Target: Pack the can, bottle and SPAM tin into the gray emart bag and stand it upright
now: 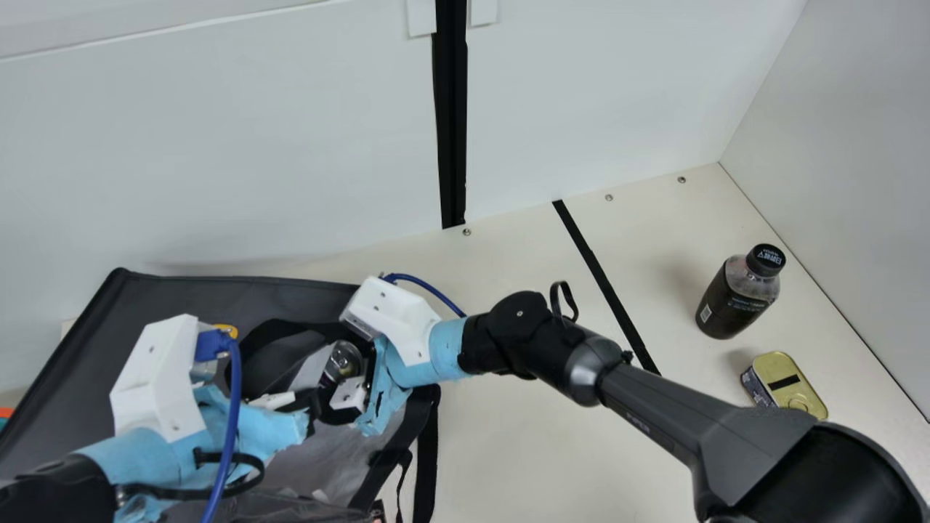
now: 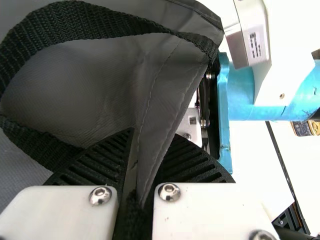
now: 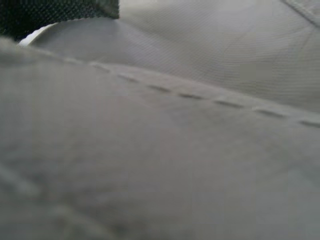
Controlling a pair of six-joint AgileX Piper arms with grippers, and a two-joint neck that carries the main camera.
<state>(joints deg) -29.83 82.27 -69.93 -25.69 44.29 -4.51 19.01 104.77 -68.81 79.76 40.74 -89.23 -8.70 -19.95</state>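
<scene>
The gray emart bag (image 1: 218,290) lies spread at the main view's left. At its opening my left gripper (image 1: 311,410) is shut on the fabric; in the left wrist view, a bag fold runs between the fingertips of my left gripper (image 2: 154,135). My right gripper (image 1: 350,394) is at the bag's opening, right beside the can (image 1: 343,359), whose silver end shows; whether it grips the can is unclear. Gray bag fabric (image 3: 175,160) lies close before the right wrist camera. The dark bottle (image 1: 737,296) stands at the right. Nearer lies the SPAM tin (image 1: 788,381), gold ring-pull face up.
My right arm stretches low across the table between the bag and the tin. Black straps (image 1: 427,457) trail from the bag's right side. A black tape line (image 1: 603,280) crosses the table, and white walls (image 1: 218,160) stand behind and at the right.
</scene>
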